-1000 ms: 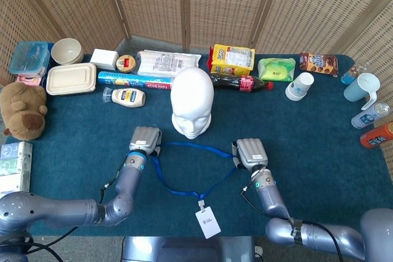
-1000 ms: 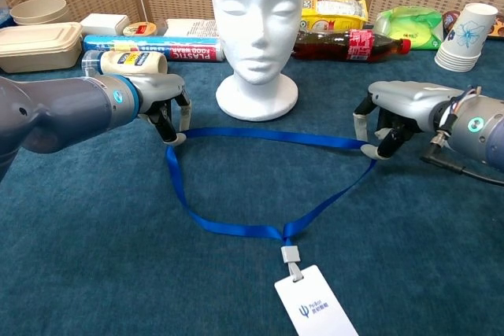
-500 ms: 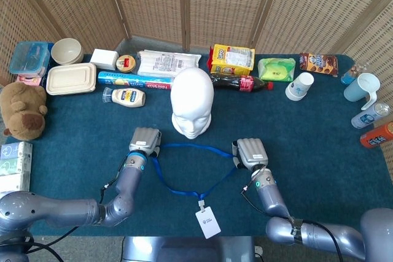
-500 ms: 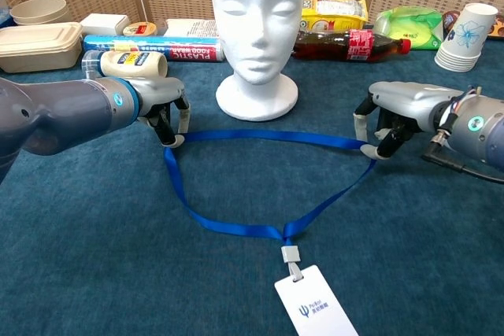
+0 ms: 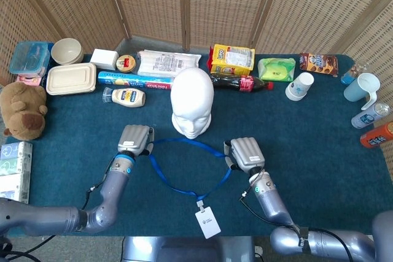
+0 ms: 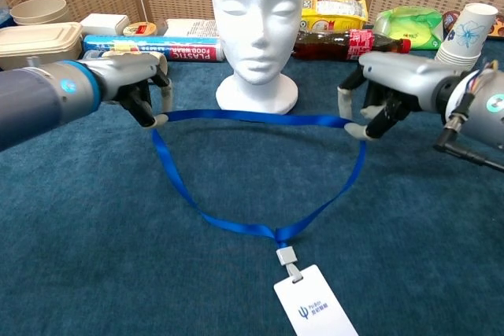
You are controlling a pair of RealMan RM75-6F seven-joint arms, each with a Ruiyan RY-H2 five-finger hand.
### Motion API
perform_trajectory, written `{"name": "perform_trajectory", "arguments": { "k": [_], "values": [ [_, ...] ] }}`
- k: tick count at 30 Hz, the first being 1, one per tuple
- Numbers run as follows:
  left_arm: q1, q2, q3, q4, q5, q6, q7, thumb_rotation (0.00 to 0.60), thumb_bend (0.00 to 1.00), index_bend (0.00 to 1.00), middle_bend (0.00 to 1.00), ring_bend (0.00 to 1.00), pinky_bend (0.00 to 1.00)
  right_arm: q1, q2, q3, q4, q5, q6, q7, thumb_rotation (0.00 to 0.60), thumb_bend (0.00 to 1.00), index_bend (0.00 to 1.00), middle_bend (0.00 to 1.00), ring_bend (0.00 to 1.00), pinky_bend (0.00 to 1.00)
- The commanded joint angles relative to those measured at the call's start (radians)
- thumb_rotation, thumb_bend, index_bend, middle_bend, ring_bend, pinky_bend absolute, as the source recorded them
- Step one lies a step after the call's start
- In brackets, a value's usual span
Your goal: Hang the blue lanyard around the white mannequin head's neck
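Observation:
The white mannequin head [image 5: 192,102] [image 6: 257,21] stands upright mid-table, facing me. In front of its base the blue lanyard [image 5: 184,170] [image 6: 252,119] is stretched into a wide loop. My left hand [image 5: 135,140] [image 6: 134,84] pinches the loop's left corner. My right hand [image 5: 242,153] [image 6: 390,92] pinches the right corner. The upper strap runs taut between them, lifted off the cloth just before the base. The lower part sags in a V to a clip and the white badge [image 5: 207,222] [image 6: 314,310], which lies on the cloth.
Behind the head lie a cola bottle [image 5: 241,82], a yellow box [image 5: 231,59], a foil roll [image 5: 134,80] and a mayonnaise bottle [image 5: 126,97]. Paper cups [image 5: 299,86] and bottles [image 5: 373,115] stand at right; food containers [image 5: 70,78] and a teddy bear [image 5: 23,110] at left.
Both hands have risen and moved left with the lanyard's corners. The top strap has lifted off the cloth and the lower loop has drawn in; the badge has barely shifted.

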Motion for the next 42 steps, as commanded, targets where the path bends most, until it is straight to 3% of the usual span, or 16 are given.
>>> {"name": "perform_trajectory", "arguments": {
  "k": [1, 11, 19, 32, 35, 42],
  "values": [
    [0.068, 0.064, 0.025, -0.076, 0.101, 0.036, -0.095, 0.596, 0.48, 0.57, 1.0, 1.0, 1.0, -0.016, 0.032, 0.001, -0.072, -0.071, 0.039, 0.021, 0.6, 0.47, 0.59, 1.0, 1.0, 1.0],
    [0.179, 0.192, 0.035, -0.226, 0.33, 0.13, -0.256, 0.591, 0.48, 0.57, 1.0, 1.0, 1.0, -0.03, 0.11, 0.012, -0.247, -0.191, 0.071, 0.044, 0.6, 0.47, 0.6, 1.0, 1.0, 1.0],
    [0.205, 0.311, -0.013, -0.345, 0.45, 0.164, -0.301, 0.597, 0.48, 0.57, 1.0, 1.0, 1.0, -0.031, 0.237, 0.081, -0.385, -0.209, 0.047, 0.122, 0.6, 0.47, 0.6, 1.0, 1.0, 1.0],
    [0.165, 0.411, -0.142, -0.461, 0.416, 0.145, -0.301, 0.599, 0.48, 0.57, 1.0, 1.0, 1.0, -0.007, 0.384, 0.209, -0.466, -0.152, 0.025, 0.214, 0.6, 0.47, 0.6, 1.0, 1.0, 1.0],
    [0.132, 0.434, -0.196, -0.463, 0.362, 0.119, -0.303, 0.596, 0.48, 0.57, 1.0, 1.0, 1.0, 0.015, 0.42, 0.264, -0.445, -0.089, -0.009, 0.275, 0.6, 0.47, 0.6, 1.0, 1.0, 1.0],
    [0.072, 0.452, -0.257, -0.422, 0.25, 0.071, -0.299, 0.597, 0.48, 0.57, 1.0, 1.0, 1.0, 0.06, 0.45, 0.312, -0.378, 0.004, -0.075, 0.359, 0.6, 0.47, 0.6, 1.0, 1.0, 1.0]
  ]
}}
